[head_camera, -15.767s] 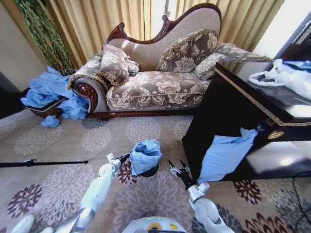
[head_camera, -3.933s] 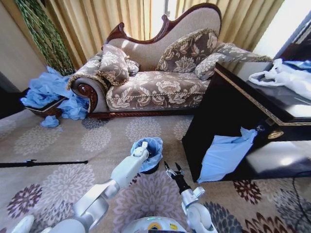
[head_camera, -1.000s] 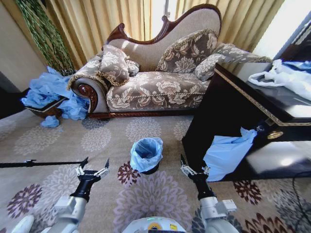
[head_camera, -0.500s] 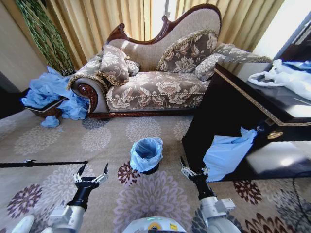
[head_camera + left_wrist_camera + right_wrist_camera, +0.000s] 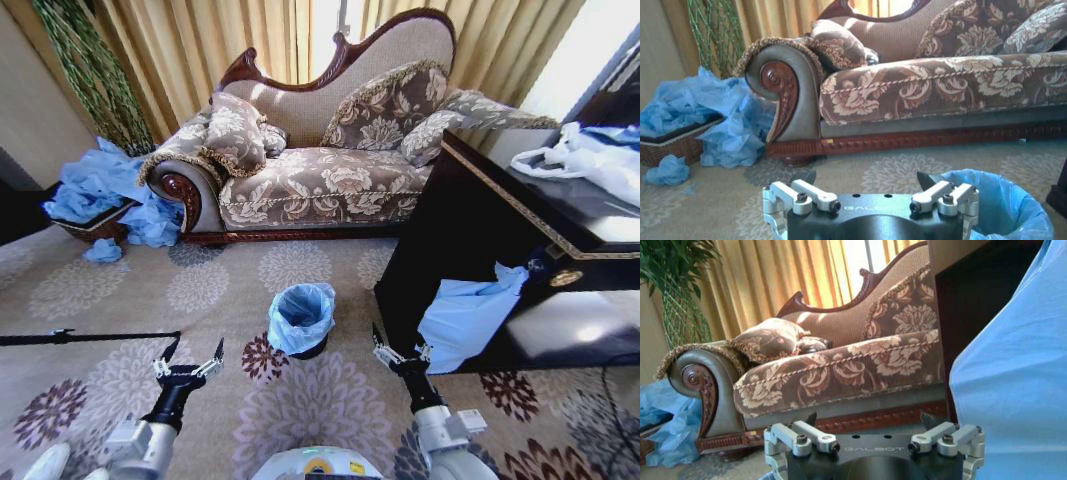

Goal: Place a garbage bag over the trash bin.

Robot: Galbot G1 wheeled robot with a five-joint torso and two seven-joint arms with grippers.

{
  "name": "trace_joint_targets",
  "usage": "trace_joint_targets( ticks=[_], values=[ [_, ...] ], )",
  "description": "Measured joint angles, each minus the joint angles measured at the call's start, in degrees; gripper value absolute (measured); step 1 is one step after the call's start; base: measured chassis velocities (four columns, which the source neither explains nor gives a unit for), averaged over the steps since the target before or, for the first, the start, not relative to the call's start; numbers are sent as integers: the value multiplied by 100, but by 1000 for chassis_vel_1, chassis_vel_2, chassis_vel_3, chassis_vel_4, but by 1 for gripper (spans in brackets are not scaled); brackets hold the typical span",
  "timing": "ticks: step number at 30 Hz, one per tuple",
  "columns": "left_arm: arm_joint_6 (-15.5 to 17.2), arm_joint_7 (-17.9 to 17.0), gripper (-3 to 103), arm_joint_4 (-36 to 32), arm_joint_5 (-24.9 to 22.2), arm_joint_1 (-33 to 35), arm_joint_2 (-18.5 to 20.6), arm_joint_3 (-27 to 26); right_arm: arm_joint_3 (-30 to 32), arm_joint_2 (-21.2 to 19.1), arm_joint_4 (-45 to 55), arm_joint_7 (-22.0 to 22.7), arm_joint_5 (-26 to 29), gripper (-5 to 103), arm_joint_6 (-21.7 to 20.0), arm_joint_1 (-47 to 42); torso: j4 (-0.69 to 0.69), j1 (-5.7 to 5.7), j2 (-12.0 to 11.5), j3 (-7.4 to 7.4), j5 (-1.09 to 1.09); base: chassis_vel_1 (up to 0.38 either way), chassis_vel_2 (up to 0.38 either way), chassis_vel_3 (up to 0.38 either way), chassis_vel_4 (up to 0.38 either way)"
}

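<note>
**Bin lined, both arms clear of it**

Trash bin [image 5: 303, 345] stands upright on the patterned carpet [image 5: 300, 410], between the sofa [image 5: 320, 170] and the robot, just left of the dark cabinet [image 5: 470, 240]. Garbage bag [image 5: 301, 315] sits in it w/ mouth open and rim folded out over the bin's edge; only the black base shows below the blue film. In left wrist view the bag [image 5: 1003, 200] rim looks spread and wrinkled, no collapse into the bin seen. Judgement: bag is seated as the task asks; fit on the far side can't be checked from here.

Left gripper [image 5: 189, 361] is high over the carpet, well left of the bin, jaws spread wide, nothing between them. Arm reaches fwd from lower left, wrist roughly level, pointed at the sofa.

Right gripper [image 5: 400, 350] is near the cabinet's front corner, right of the bin, jaws likewise wide apart and empty. Arm rises from lower right, fingers aimed fwd. Neither touches bag or bin.

Judgement: symmetric open stance either side suggests a release/stand-off pose.
</note>
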Motion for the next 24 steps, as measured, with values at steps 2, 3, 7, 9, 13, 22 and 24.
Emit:
trace_joint_targets(
  ticks=[2, 3, 7, 9, 13, 22, 24],
  values=[
    [0, -1, 100, 0, 0, 0, 0, 1, 0, 0, 1, 1, 0, 100, 0, 0, 0, 0, 0, 0, 0, 0, 0, 0, 0],
    [1, -1, 100, 0, 0, -1, 1, 1, 0, 0, 1, 1, 1, 100, 0, 0, 0, 0, 0, 0, 0, 0, 0, 0, 0],
    [2, -3, 100, 0, 0, -2, 2, 2, 0, 1, 3, 3, 2, 100, 0, 0, 0, 0, 0, 0, 0, 0, 0, 0, 0],
    [2, -4, 100, 0, 0, -2, 2, 2, 0, 2, 3, 3, 3, 100, 0, 0, 0, 0, 0, 0, 0, 0, 0, 0, 0],
    [2, -5, 100, 0, 0, -3, 4, 2, 0, 3, 3, 3, 3, 100, 0, 0, 0, 0, 0, 0, 0, 0, 0, 0, 0],
    [2, -6, 100, 0, 0, -4, 5, 2, -1, 3, 3, 3, 3, 100, 0, 0, 0, 0, 0, 0, 0, 0, 0, 0, 0],
    [2, -5, 100, 0, 1, -4, 5, 2, -1, 3, 3, 4, 3, 100, 0, 0, 0, 0, 0, 0, 0, 0, 0, 0, 0]
  ],
)
